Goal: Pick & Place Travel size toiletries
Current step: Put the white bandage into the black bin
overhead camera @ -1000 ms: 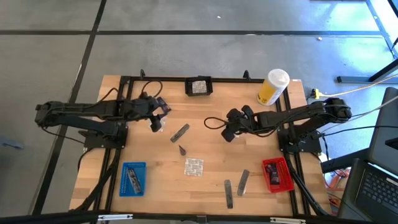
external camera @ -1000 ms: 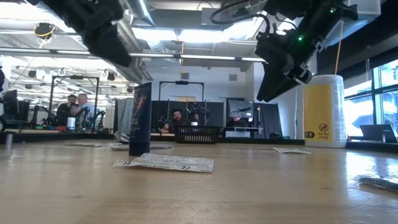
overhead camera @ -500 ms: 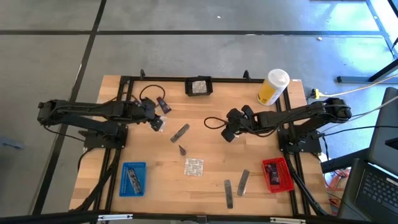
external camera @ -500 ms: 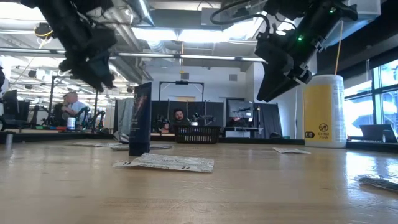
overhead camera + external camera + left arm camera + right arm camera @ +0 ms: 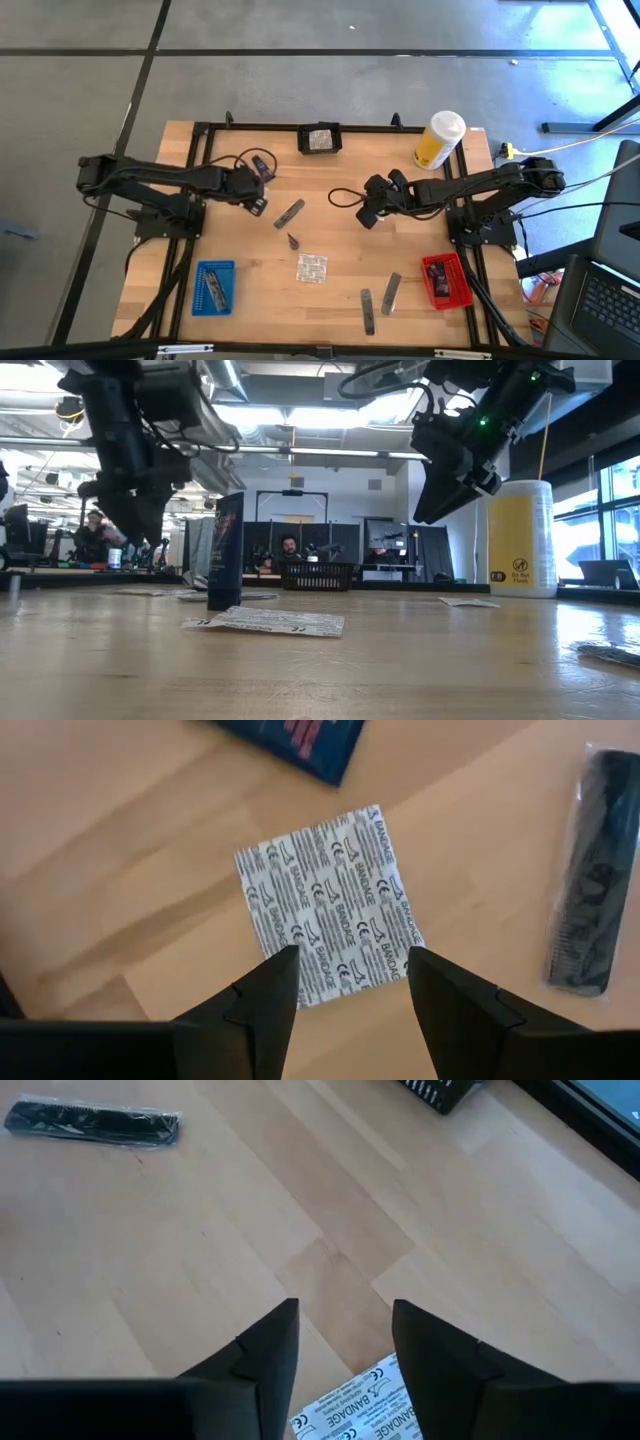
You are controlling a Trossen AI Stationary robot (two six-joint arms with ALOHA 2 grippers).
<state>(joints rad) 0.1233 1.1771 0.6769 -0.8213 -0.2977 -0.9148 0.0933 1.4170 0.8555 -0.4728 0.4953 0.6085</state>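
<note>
Both arms are matte black all over, built from chunky jointed segments. The left tool (image 5: 254,199) and right tool (image 5: 370,213) each end in two dark, flat-faced, wedge-shaped fingers (image 5: 262,1005) with angular edges. Thin black cables loop loosely off each wrist. The right arm shows a small green light on its housing in the low view. No other markings I can make out.

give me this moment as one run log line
left gripper: open, above bandage sachet | right gripper: open, hovering, nothing held | stage: pre-grasp
</note>
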